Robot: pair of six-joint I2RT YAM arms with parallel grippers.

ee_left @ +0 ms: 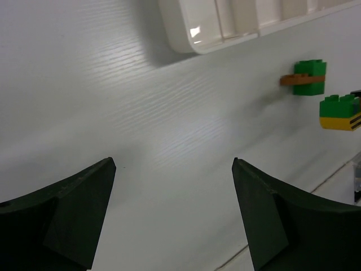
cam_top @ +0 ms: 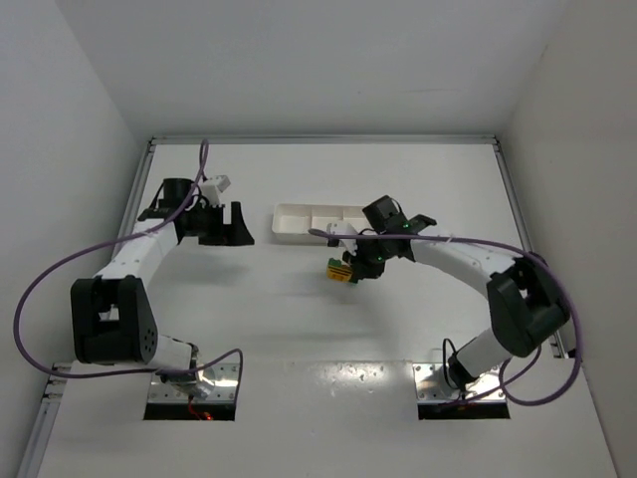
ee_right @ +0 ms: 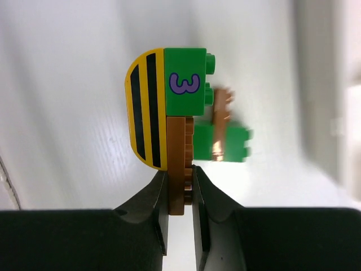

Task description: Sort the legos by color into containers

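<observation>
From above, the white tray (cam_top: 289, 212) lies across the middle of the table (cam_top: 299, 329), nearer the far edge, with its three compartments side by side. Its right end is hidden under the right arm. Just in front of that end the right claw (cam_top: 360, 263) holds a small lego cluster (cam_top: 341, 270) close to the tray's near rim. The left claw (cam_top: 225, 225) hangs to the left of the tray, well apart from the bricks.

In the left wrist view the left claw (ee_left: 174, 165) gapes wide over bare table with nothing between its fingers. The tray's rounded corner (ee_left: 194, 39) shows at the top. A loose green-and-brown stack (ee_left: 307, 78) sits just in front of the tray. The held cluster (ee_left: 340, 112) is just beside this stack, at the picture's right edge.

In the right wrist view the right claw (ee_right: 179, 183) is pinched tight on the brown plate (ee_right: 176, 152) at the cluster's base. A yellow, black-striped curved brick (ee_right: 144, 110) and a green brick marked 3 (ee_right: 185, 84) are joined to that plate. The cluster seems raised off the table. The loose stack (ee_right: 223, 135) lies blurred behind it.

The step in hand looks like the pick-up. No brick can be seen in the tray. Since three colours are locked together, the next move probably calls for the free left claw to grip the green or yellow piece and pull it off before anything is dropped into a compartment.
</observation>
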